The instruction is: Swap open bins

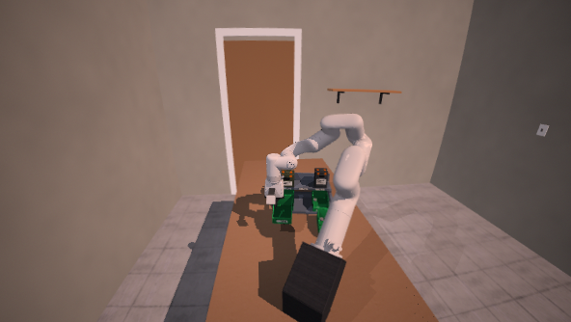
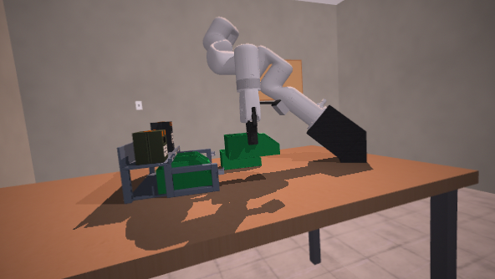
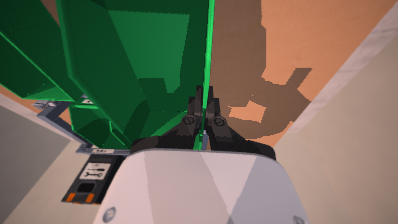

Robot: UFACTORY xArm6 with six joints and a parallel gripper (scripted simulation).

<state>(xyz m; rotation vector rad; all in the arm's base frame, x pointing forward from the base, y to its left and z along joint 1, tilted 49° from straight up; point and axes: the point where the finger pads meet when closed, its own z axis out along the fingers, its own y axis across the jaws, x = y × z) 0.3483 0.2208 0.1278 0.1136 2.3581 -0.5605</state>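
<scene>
Plain taupe walls, pale tiled floor; wood-brown, smooth table (image 1: pixel 231 284) (image 2: pixel 376 175) (image 3: pixel 290 30). Blue-grey shelf (image 2: pixel 169 180) (image 3: pixel 55 112) of straight bars stands on it. The held bin (image 1: pixel 283 212) (image 2: pixel 255 146) (image 3: pixel 135 65), glossy green, thin-walled, hangs above the table, near the shelf's front. Long axis runs lengthwise along the table; sloped front faces the arm's base. Tool (image 1: pixel 273 189) (image 2: pixel 252 139) (image 3: pixel 203 95): nearly closed, black fingers pinching one side wall.
</scene>
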